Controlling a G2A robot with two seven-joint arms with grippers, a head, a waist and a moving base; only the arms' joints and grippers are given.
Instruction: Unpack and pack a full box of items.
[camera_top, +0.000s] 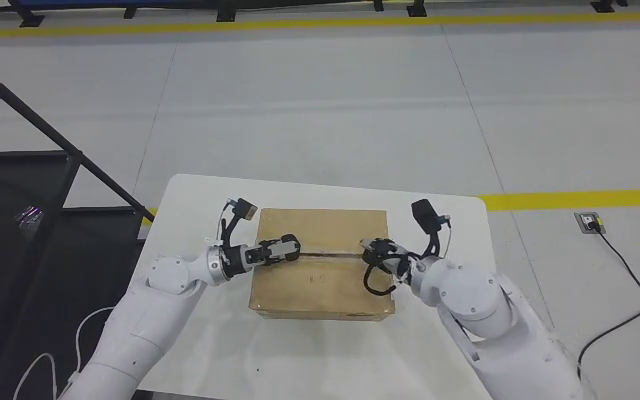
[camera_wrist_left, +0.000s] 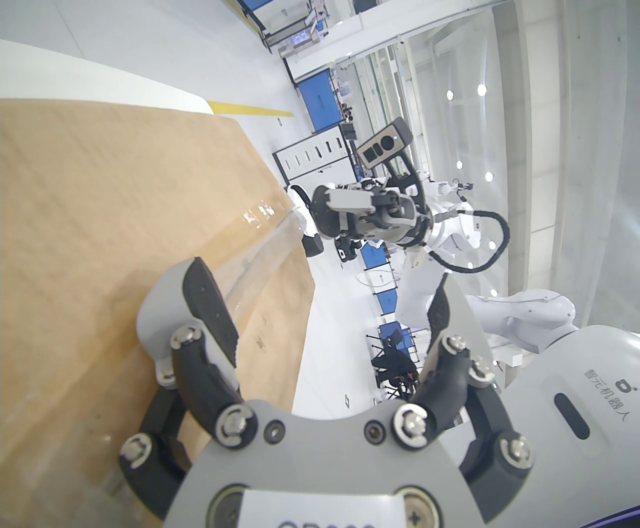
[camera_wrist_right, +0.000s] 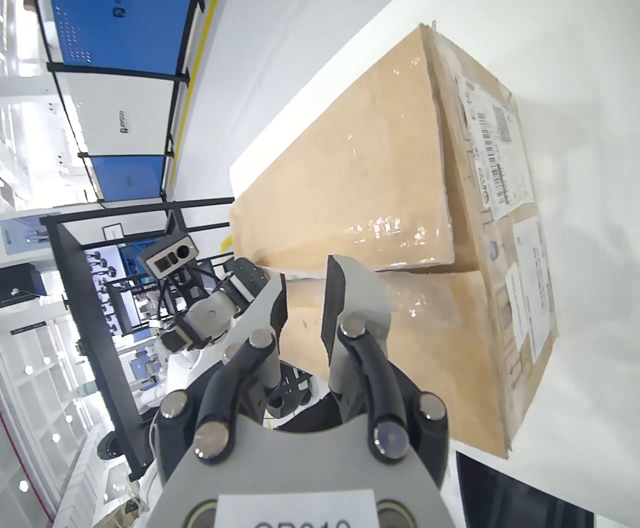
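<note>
**Desk:** What stands on the surface?

**Floor:** A cardboard box, closed, at the centre of the frame on a white table with rounded corners. Clear tape runs along the seam where its top flaps meet. White shipping labels cover one end of it.

**Desk:** And the arms?

**Floor:** Both hover over that seam, facing each other. The left gripper is above the seam's left end. Its fingers are spread wide and hold nothing, and one of them is close above the cardboard. The right gripper is above the seam's right end. Its fingers are drawn near together with a narrow gap left between them, and nothing is caught in it.

**Desk:** The room?

**Floor:** A hall with a pale grey floor. One yellow line crosses the top of the frame and another runs in from the right edge. A black metal frame stands at the left edge. A floor socket with a black cable sits at the right. Blue and white panels line the hall behind
</note>
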